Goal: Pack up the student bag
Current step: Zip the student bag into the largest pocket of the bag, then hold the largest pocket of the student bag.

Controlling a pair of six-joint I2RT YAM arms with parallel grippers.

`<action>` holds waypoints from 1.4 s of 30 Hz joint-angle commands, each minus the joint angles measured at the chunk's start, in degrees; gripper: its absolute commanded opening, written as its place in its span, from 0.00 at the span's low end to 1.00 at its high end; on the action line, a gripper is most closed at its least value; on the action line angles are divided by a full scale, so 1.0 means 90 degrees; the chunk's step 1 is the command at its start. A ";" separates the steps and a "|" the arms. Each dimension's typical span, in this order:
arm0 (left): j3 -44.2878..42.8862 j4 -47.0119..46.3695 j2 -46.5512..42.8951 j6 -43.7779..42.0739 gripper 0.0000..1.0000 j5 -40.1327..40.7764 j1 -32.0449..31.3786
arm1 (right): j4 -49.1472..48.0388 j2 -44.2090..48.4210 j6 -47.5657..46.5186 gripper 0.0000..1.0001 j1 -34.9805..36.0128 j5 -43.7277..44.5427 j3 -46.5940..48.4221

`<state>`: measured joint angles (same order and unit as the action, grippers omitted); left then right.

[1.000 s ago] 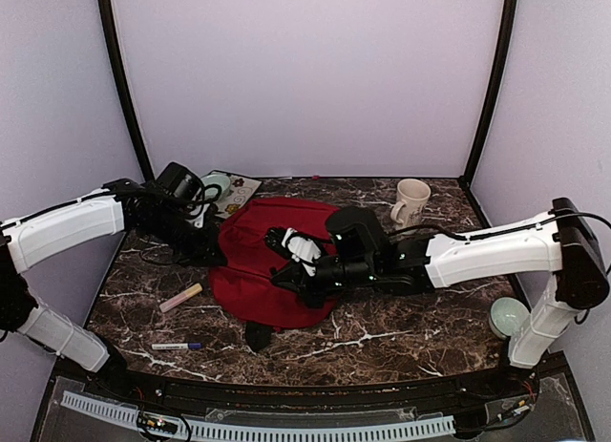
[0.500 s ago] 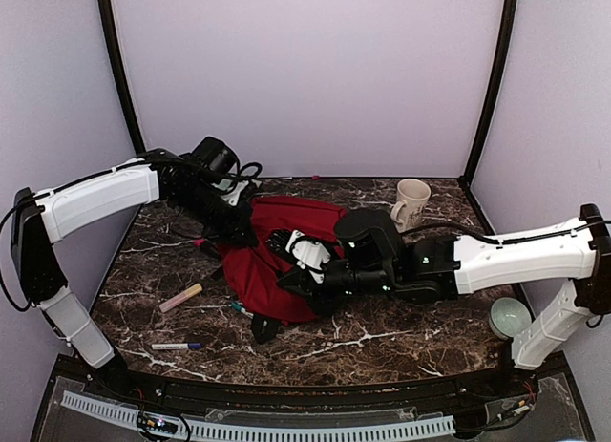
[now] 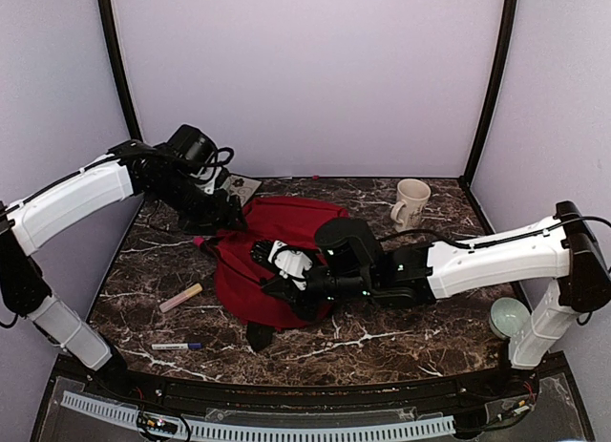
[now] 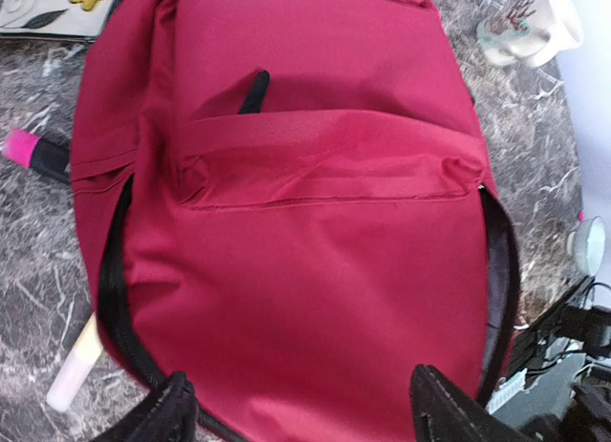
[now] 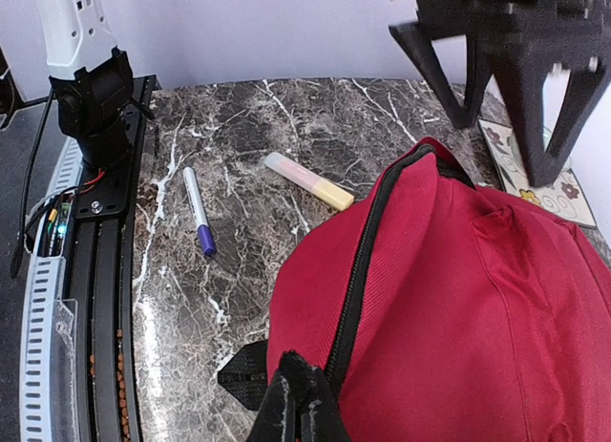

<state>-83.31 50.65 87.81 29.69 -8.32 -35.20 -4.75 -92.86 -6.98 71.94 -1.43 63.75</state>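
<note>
At scene centre, finds the red student bag (image 3: 286,222) partly lifted, zipper edge pinched in the clamped-shut right gripper (image 5: 304,404), likely to hold the mouth up for loading. Above the bag's far-left part, shows the left gripper (image 4: 305,409) spread wide and empty, seemingly ready to grip the bag's edge. Around it, notes mug (image 3: 411,201) far right, highlighter (image 3: 180,297) and pen (image 3: 177,347) near left; no brand or readable writing, only flower print on the card (image 4: 57,8) far left.

The student bag (image 3: 286,222) lies central, mug (image 3: 411,201) behind-right, highlighter (image 3: 180,298) and pen (image 3: 177,347) front-left.
</note>
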 commanded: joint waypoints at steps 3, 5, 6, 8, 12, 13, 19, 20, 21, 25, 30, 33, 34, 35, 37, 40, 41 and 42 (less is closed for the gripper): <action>0.0506 0.0434 -0.0964 0.0838 0.82 -0.0152 0.0034 | -0.0783 -0.0257 -0.0048 0.00 -0.0219 -0.0611 0.0446; 0.0709 0.0414 -0.1114 0.1142 0.82 -0.0340 -0.0168 | -0.0780 -0.0295 -0.0054 0.00 -0.0283 -0.0703 0.0474; 0.0810 0.0374 -0.1175 0.1305 0.82 -0.0421 -0.0216 | -0.0794 -0.0313 -0.0054 0.00 -0.0306 -0.0749 0.0476; 0.0992 0.0239 -0.1304 0.1613 0.82 -0.0525 -0.0337 | -0.0793 -0.0325 -0.0052 0.00 -0.0348 -0.0814 0.0487; 0.1365 -0.0187 -0.1521 0.2144 0.82 -0.0718 -0.0424 | -0.0726 -0.0318 -0.0064 0.00 -0.0385 -0.0870 0.0488; 0.1449 -0.0223 -0.1540 0.2254 0.82 -0.0763 -0.0437 | -0.0714 -0.0317 -0.0064 0.00 -0.0395 -0.0884 0.0488; 0.1773 -0.0104 -0.1583 0.2750 0.79 -0.0886 -0.0509 | -0.0642 -0.0311 -0.0134 0.00 -0.0425 -0.0934 0.0522; 0.1776 -0.0050 -0.1595 0.2806 0.79 -0.0848 -0.0545 | -0.0614 -0.0316 -0.0157 0.00 -0.0433 -0.0942 0.0545; 0.1797 -0.0029 -0.1627 0.2855 0.79 -0.0777 -0.0572 | -0.0587 -0.0326 -0.0177 0.00 -0.0435 -0.0958 0.0566; 0.2157 -0.0690 -0.1795 0.2993 0.73 -0.0775 -0.0584 | -0.0598 -0.0332 -0.0210 0.00 -0.0456 -0.1009 0.0583; 0.2260 -0.1035 -0.1440 0.3043 0.51 -0.0978 -0.0586 | -0.0601 -0.0263 -0.0230 0.00 -0.0480 -0.1036 0.0509; 0.2312 -0.1169 -0.1336 0.2992 0.29 -0.0854 -0.0582 | -0.0601 -0.0208 -0.0230 0.00 -0.0492 -0.1051 0.0435; 0.2322 -0.1184 -0.1323 0.2995 0.15 -0.0811 -0.0584 | -0.0588 -0.0187 -0.0231 0.00 -0.0493 -0.1043 0.0416; 0.2330 -0.1170 -0.1315 0.3003 0.06 -0.0743 -0.0586 | -0.0558 -0.0151 -0.0231 0.00 -0.0503 -0.1030 0.0388; 0.2342 -0.1083 -0.1333 0.3019 0.00 -0.0622 -0.0588 | -0.0561 -0.0042 -0.0238 0.00 -0.0532 -0.0988 0.0308; 0.2355 -0.0880 -0.1399 0.2983 0.00 -0.0390 -0.0576 | -0.0564 0.0125 -0.0240 0.00 -0.0584 -0.0926 -0.0047; 0.2339 -0.0810 -0.1427 0.2945 0.00 -0.0322 -0.0567 | -0.0560 0.0124 -0.0240 0.00 -0.0611 -0.0896 -0.0139; 0.2318 -0.0733 -0.1447 0.2921 0.00 -0.0250 -0.0555 | -0.0549 0.0353 -0.0240 0.00 -0.0633 -0.0860 -0.0226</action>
<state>-63.05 41.15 76.38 56.95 -15.20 -40.45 -6.90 -94.67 -8.73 67.24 -9.65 64.31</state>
